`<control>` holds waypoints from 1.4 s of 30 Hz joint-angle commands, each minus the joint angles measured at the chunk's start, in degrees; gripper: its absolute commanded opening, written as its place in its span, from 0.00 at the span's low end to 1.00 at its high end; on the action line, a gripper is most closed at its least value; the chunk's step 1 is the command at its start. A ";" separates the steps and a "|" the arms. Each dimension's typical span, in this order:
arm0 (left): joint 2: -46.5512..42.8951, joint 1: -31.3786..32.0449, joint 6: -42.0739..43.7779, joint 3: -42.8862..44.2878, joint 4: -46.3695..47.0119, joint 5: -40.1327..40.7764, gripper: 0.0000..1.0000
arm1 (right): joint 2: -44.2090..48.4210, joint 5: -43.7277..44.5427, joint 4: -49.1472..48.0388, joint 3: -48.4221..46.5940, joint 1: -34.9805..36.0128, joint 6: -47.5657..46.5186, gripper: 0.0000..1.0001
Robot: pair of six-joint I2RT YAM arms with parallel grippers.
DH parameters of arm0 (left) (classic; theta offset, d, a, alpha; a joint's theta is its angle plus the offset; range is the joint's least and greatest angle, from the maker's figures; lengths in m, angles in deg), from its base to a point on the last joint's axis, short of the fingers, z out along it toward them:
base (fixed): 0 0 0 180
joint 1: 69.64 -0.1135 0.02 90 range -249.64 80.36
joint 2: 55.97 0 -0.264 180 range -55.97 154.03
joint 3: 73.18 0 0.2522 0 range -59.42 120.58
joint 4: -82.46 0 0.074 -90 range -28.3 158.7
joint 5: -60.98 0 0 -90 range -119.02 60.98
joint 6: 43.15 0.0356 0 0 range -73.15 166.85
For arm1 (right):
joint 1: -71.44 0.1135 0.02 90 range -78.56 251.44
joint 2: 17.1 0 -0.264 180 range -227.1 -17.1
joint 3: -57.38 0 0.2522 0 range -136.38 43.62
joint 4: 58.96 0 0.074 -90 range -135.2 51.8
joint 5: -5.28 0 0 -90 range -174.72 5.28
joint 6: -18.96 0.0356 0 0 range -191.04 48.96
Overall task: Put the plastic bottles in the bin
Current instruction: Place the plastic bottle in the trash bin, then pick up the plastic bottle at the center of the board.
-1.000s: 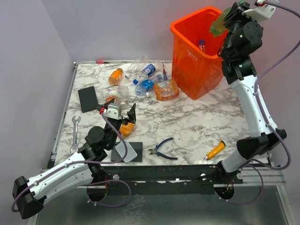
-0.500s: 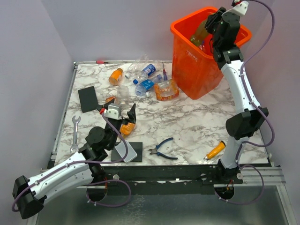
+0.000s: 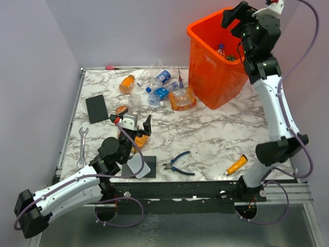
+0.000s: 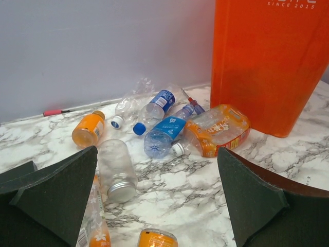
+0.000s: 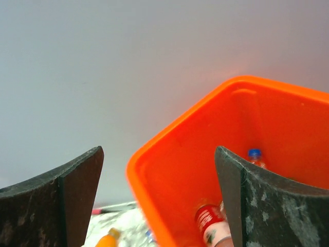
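The orange bin (image 3: 213, 77) stands at the table's back right. My right gripper (image 3: 232, 16) hangs open above its rim with nothing between its fingers. Down inside the bin (image 5: 205, 170) lie a red-labelled bottle (image 5: 208, 218) and a blue-capped bottle (image 5: 255, 157). Several plastic bottles lie left of the bin (image 4: 267, 62): an orange one (image 4: 88, 129), two blue-labelled ones (image 4: 164, 135), a crushed orange-labelled one (image 4: 218, 128) and a clear silver-capped one (image 4: 115, 167). My left gripper (image 3: 131, 119) is open well above the table, an orange bottle (image 4: 157, 239) lying under it.
Blue-handled pliers (image 3: 180, 163) and an orange utility knife lie near the front edge. A wrench (image 3: 81, 146) sits at the front left, beside a black pad (image 3: 96, 109). A red pen (image 3: 112, 67) rests along the back wall.
My right gripper swung over the bin and opened; the green bottle it held is no longer in its jaws. The left arm barely moved.
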 commanded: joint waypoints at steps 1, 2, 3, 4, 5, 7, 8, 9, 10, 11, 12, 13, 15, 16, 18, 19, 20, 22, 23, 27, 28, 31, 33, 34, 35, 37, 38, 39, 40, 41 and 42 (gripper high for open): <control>1.36 -0.08 0.06 -0.08 -0.38 0.37 0.99 | 14.47 -8.10 -5.98 9.85 4.72 1.50 0.91; 1.73 -0.05 -0.06 0.00 -0.64 0.49 0.99 | 17.60 -9.93 -7.49 14.24 6.40 1.18 0.90; 2.17 -0.08 -0.44 0.15 -1.16 0.62 0.99 | 20.82 -11.53 -8.98 18.87 8.11 0.86 0.90; 2.89 -0.05 -1.04 0.48 -1.92 0.86 0.99 | 23.74 -13.45 -10.11 23.59 9.72 0.64 0.90; 3.80 -0.09 -1.76 1.03 -2.93 1.25 0.99 | 27.03 -14.92 -11.31 28.88 11.44 0.64 0.89; 6.47 -0.05 -3.78 3.42 -7.02 2.37 0.99 | 32.80 -16.36 -13.49 39.83 13.67 1.74 0.89; 8.28 -0.04 -5.11 5.44 -11.70 3.11 0.99 | 35.52 -17.27 -13.99 45.33 14.16 3.32 0.89; 10.36 -0.09 -7.02 7.64 -16.36 3.60 0.99 | 37.86 -18.39 -14.67 50.64 14.33 4.94 0.88; 12.27 -0.07 -9.41 10.15 -20.71 4.03 0.99 | 40.11 -19.18 -14.82 55.57 14.50 6.30 0.88; 14.23 -0.06 -12.17 12.42 -25.43 3.57 0.99 | 42.14 -19.45 -14.98 60.44 14.79 7.66 0.88; 15.78 -0.05 -14.17 14.12 -29.40 2.44 0.99 | 43.92 -19.93 -15.45 65.59 14.93 9.19 0.88; 16.96 -0.12 -15.77 15.46 -33.04 1.37 0.99 | 45.65 -20.35 -15.61 70.01 15.09 10.48 0.88; 18.54 -0.23 -19.54 16.96 -38.52 1.31 0.99 | 48.51 -21.83 -16.05 77.82 15.32 12.73 0.88; 19.17 -0.40 -20.78 17.44 -40.69 1.38 0.99 | 49.71 -22.14 -15.61 80.57 15.33 13.34 0.88; 21.23 -1.16 -21.93 18.61 -44.24 0.90 0.99 | 52.23 -22.22 -15.14 86.25 15.42 14.65 0.88; 22.91 -1.89 -21.99 19.44 -45.71 0.24 0.99 | 53.42 -22.18 -15.04 88.66 15.42 14.97 0.88; 24.88 -2.86 -22.00 20.37 -47.38 -0.58 0.99 | 54.55 -21.97 -14.91 90.80 15.42 15.47 0.88; 29.81 -5.38 -21.86 22.68 -50.40 -3.69 0.99 | 56.21 -22.44 -15.40 94.48 15.41 16.52 0.88; 32.06 -6.37 -21.71 23.91 -51.56 -5.07 0.99 | 56.77 -22.81 -15.75 95.86 15.42 17.09 0.88; 40.15 -8.37 -20.60 27.29 -53.52 -8.91 0.99 | 58.62 -23.74 -17.43 101.00 15.42 19.98 0.88; 41.79 -8.69 -20.22 27.87 -53.77 -9.31 0.99 | 59.34 -23.87 -17.64 101.90 15.41 20.57 0.88; 45.63 -9.58 -19.68 29.00 -54.32 -9.82 0.99 | 62.40 -23.98 -17.05 104.04 15.41 21.65 0.88; 47.58 -10.64 -18.85 29.08 -54.12 -10.20 0.99 | 64.29 -23.64 -15.46 104.55 15.38 21.68 0.88; 48.24 -11.17 -18.54 29.18 -54.16 -10.09 0.99 | 65.10 -23.49 -14.54 104.57 15.41 21.60 0.88; 48.69 -11.60 -18.56 29.23 -54.16 -10.05 0.99 | 65.81 -23.30 -13.69 104.43 15.42 21.43 0.88; 49.68 -12.04 -19.05 29.19 -54.10 -10.12 0.99 | 66.78 -22.98 -12.14 104.07 15.42 21.25 0.88; 50.23 -12.22 -19.10 29.13 -54.12 -10.31 0.99 | 67.13 -22.87 -11.62 103.93 15.37 21.16 0.88; 50.89 -12.27 -19.07 28.92 -54.01 -10.32 0.99 | 67.35 -22.88 -11.32 103.75 15.41 21.13 0.88; 51.73 -12.34 -19.02 28.71 -53.87 -10.27 0.99 | 67.54 -22.90 -11.16 103.63 15.42 21.13 0.88; 52.49 -12.39 -19.08 28.60 -53.75 -10.45 0.99 | 67.57 -23.08 -11.14 103.49 15.42 21.20 0.88; 53.12 -12.35 -19.03 28.58 -53.62 -10.91 0.97 | 67.60 -23.20 -11.14 103.25 15.42 21.14 0.88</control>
